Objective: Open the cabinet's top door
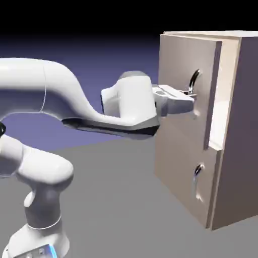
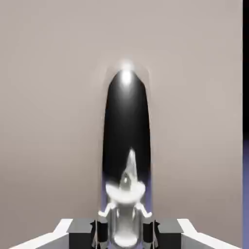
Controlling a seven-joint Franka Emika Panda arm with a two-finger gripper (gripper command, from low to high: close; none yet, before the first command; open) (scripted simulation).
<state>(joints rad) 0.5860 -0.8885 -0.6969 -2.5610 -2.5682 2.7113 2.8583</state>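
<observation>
Exterior view: from the left the white arm (image 1: 60,95) reaches right to the cabinet (image 1: 237,126), where the gripper (image 1: 191,103) meets the curved silver handle (image 1: 194,80) of the top door (image 1: 184,95), which stands slightly ajar; hand view shows the fingers (image 2: 99,231) clamped narrowly on the handle

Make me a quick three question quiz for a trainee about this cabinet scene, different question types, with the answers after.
1. True or false: the top door stands slightly ajar.
2. The jaws are closed on: A) the arc handle B) the lower door's small handle C) nothing
3. Fill in: the gripper reaches the cabinet from the exterior view's ____.

Key: 1 true; 2 A; 3 left.
</observation>
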